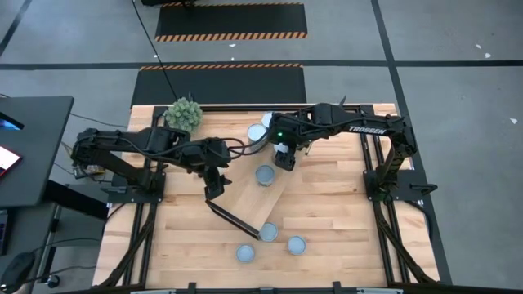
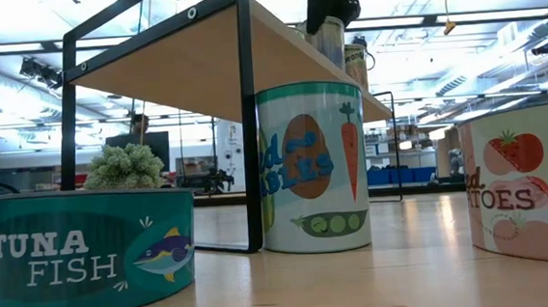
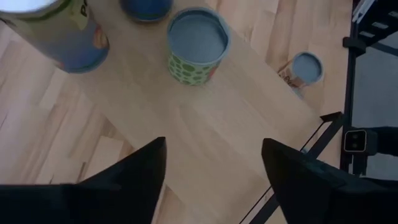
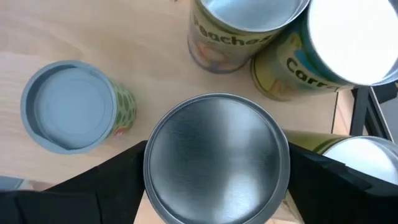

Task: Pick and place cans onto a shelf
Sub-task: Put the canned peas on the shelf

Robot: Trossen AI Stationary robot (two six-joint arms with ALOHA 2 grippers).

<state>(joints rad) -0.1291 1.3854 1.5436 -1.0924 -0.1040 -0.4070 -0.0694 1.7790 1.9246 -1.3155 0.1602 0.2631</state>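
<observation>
1. High view: left gripper (image 1: 214, 189) hovers open and empty over the shelf (image 1: 245, 200); right gripper (image 1: 283, 159) grips a can at its far end.
2. Low view: tuna can (image 2: 87, 252) and vegetable can (image 2: 312, 167) stand on the table (image 2: 361, 288).
3. Left wrist view: green-dotted can (image 3: 198, 46) stands on the shelf, beyond spread, empty fingers (image 3: 134, 171).
4. Right wrist view: fingers (image 4: 118, 171) clasp a silver-topped can (image 4: 216, 160).

Two dark, black jointed arms; white TROSSEN lettering on right arm (image 1: 359, 128); green light glowing behind right claw; black cable looping off left arm (image 1: 147, 147) behind claw.

teal tuna can (image 2: 87, 252) | green-dotted can (image 3: 198, 45) | carrot/peas can (image 2: 312, 166) | light-wood shelf (image 1: 249, 198)
</observation>
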